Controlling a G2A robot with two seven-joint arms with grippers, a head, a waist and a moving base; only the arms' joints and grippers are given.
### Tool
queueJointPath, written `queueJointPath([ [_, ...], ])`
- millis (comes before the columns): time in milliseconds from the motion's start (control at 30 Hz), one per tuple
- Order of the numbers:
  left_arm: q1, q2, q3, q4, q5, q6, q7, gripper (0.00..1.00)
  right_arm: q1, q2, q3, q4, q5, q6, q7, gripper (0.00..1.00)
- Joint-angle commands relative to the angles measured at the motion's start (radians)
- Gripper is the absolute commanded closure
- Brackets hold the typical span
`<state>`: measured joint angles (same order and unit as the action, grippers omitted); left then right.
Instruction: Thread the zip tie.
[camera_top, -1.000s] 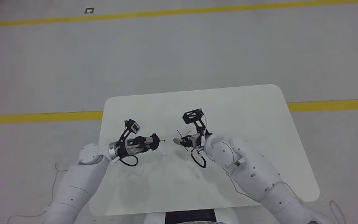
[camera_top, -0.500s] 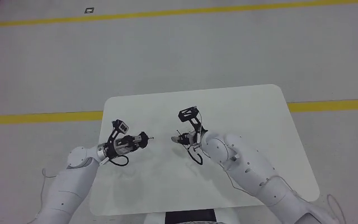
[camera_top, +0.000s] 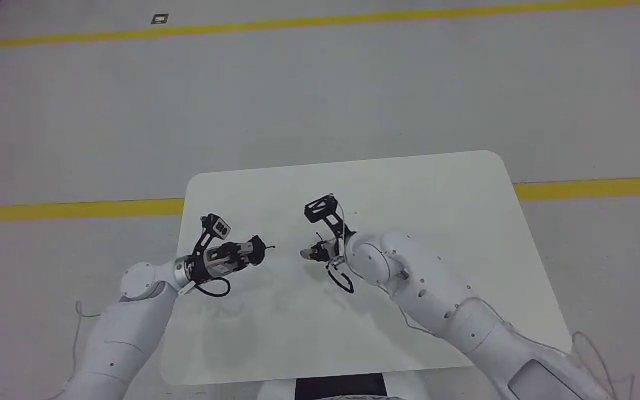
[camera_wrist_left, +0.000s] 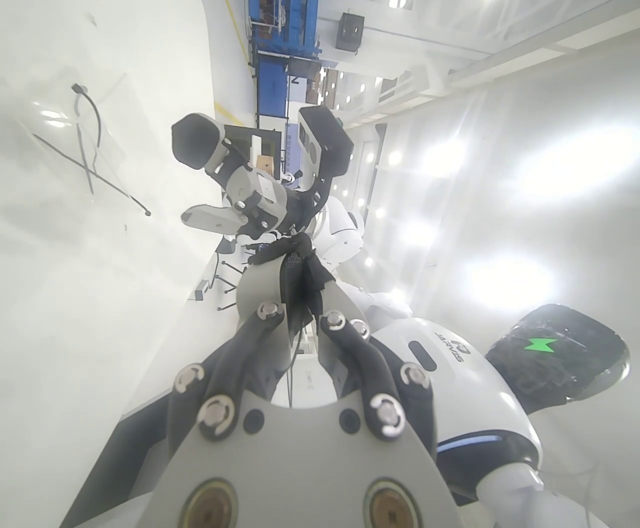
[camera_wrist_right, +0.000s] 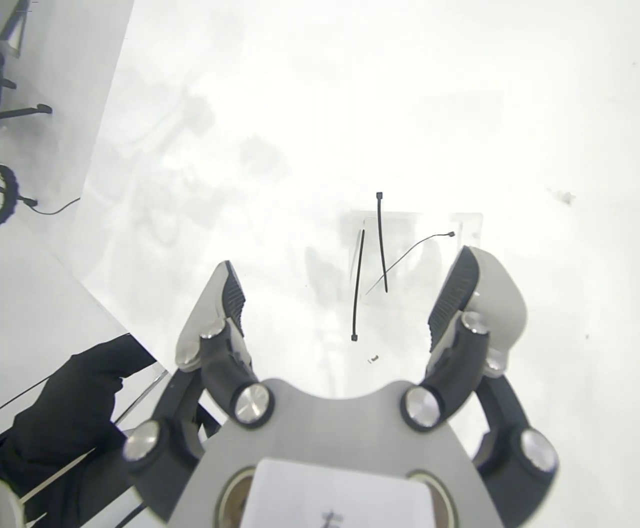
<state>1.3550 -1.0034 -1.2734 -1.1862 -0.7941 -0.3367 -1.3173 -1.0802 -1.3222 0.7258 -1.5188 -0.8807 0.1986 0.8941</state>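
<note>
**Item 1.** Thin black plastic zip tie (camera_wrist_left: 290, 372). It is held at the tips of the left gripper (camera_top: 262, 246), above the 9 o'clock part of the white rounded table (camera_top: 450, 190). Its long axis is set along the gripper's fingers and is directed toward 3 o'clock, at the right gripper (camera_top: 308, 254). It is seen as a narrow, straight, dark strap running back between the fingers. Its forward end sticks out a little past the fingertips, but the head cannot be made out.

**Item 2.** Left gripper. The fingers are pressed together on the tie, with no gap between the tips.

**Item 3.** Right gripper. The jaws are spread wide and nothing is held. It is placed near the table's middle, facing the left gripper across a small gap.

**Item 4.** Three loose black zip ties (camera_wrist_right: 358, 285). They are laid on the table beneath the right gripper, on and beside a clear flat tray (camera_wrist_right: 465, 217). Two are straight and nearly parallel, with their heads at opposite ends. The third is thinner and curved.

**Changes.** Against one second ago, the left gripper is found drawn back toward 9 o'clock, and the gap between the grippers is widened. Against half a second ago, the left arm is unchanged. The right gripper and wrist are shifted slightly toward 9 o'clock.
</note>
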Motion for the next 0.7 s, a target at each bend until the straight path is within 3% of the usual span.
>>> queueJointPath([
  [0, 0.000, 0.000, 0.000, 0.000, 0.000, 0.000, 0.000, 1.00, 0.002, -0.001, -0.003, 0.003, -0.001, -0.001, -0.002, 0.00],
  [467, 0.000, 0.000, 0.000, 0.000, 0.000, 0.000, 0.000, 1.00, -0.005, -0.002, -0.006, -0.004, -0.054, -0.011, 0.000, 0.01],
  [533, 0.000, 0.000, 0.000, 0.000, 0.000, 0.000, 0.000, 1.00, -0.004, -0.005, -0.007, -0.003, -0.059, -0.004, 0.008, 0.41],
  [567, 0.000, 0.000, 0.000, 0.000, 0.000, 0.000, 0.000, 1.00, -0.003, -0.006, -0.007, -0.001, -0.062, -0.003, 0.010, 0.53],
  [667, 0.000, 0.000, 0.000, 0.000, 0.000, 0.000, 0.000, 1.00, 0.001, -0.009, -0.008, 0.008, -0.070, -0.002, 0.017, 0.58],
])
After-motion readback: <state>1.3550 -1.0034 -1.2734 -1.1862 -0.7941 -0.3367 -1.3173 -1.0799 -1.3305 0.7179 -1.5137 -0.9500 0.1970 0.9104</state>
